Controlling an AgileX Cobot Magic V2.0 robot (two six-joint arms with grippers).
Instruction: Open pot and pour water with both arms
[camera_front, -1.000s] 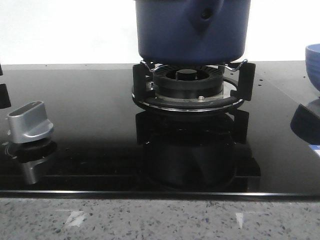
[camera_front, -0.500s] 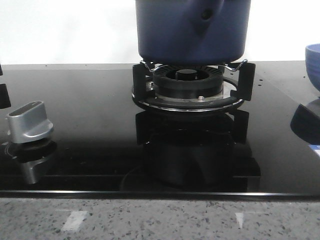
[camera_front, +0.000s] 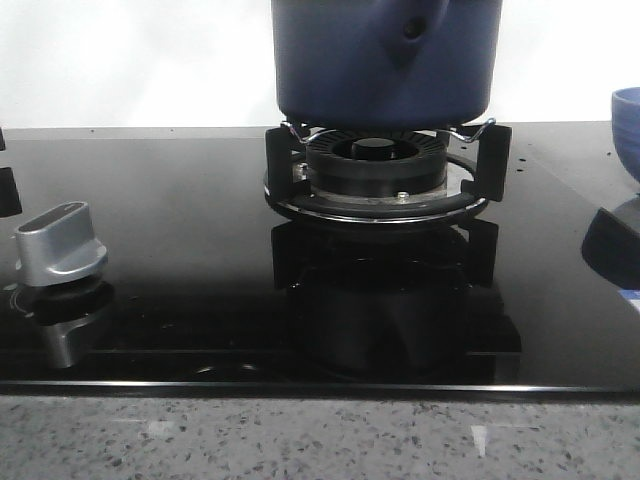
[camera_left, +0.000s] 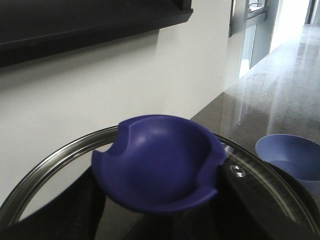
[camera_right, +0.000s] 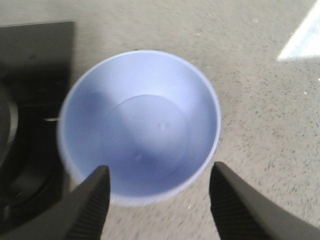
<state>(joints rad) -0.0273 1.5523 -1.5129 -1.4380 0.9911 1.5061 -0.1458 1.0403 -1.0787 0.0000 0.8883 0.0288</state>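
Right gripper hovers above the bowl, its 2 fingers spread wide, empty; left gripper's claw state unclear.

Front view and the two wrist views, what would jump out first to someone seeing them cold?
The dark blue pot fills the top centre of the front view, sitting on the burner stand of a glossy black cooktop. In the left wrist view a blue cupped lid knob sits very close, on a glass lid. The right end effector hangs open above an empty light-blue bowl on the speckled counter.
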